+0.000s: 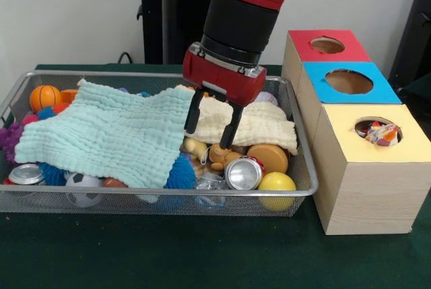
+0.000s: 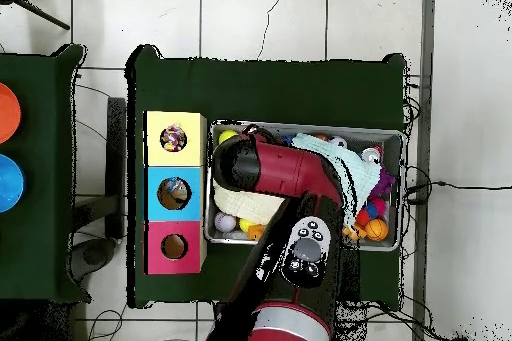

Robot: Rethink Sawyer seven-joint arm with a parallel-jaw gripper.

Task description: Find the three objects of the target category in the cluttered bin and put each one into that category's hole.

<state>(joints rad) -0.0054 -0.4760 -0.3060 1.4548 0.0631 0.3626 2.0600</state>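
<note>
My gripper (image 1: pixel 213 122) hangs open over the wire bin (image 1: pixel 304 168), its black fingers (image 1: pixel 192 112) just above a cream cloth (image 1: pixel 266 126), with nothing held between them. A mint cloth (image 1: pixel 108 134) covers the bin's left and middle. Below the gripper lie a silver can (image 1: pixel 243 173), a yellow ball (image 1: pixel 277 182), a brown disc (image 1: pixel 267 157) and small tan toys (image 1: pixel 217 155). The wooden box has a red hole (image 1: pixel 327 45), a blue hole (image 1: pixel 348 81) and a yellow hole (image 1: pixel 377 131) with a colourful object in it. From overhead, the arm (image 2: pixel 280 169) hides much of the bin (image 2: pixel 400 135).
An orange basketball (image 1: pixel 44 97), a purple toy (image 1: pixel 8 135), a second can (image 1: pixel 27 174), a soccer ball (image 1: pixel 84 184) and a blue spiky ball (image 1: pixel 180 176) peek out around the mint cloth. The box (image 2: pixel 173 193) stands against the bin's side.
</note>
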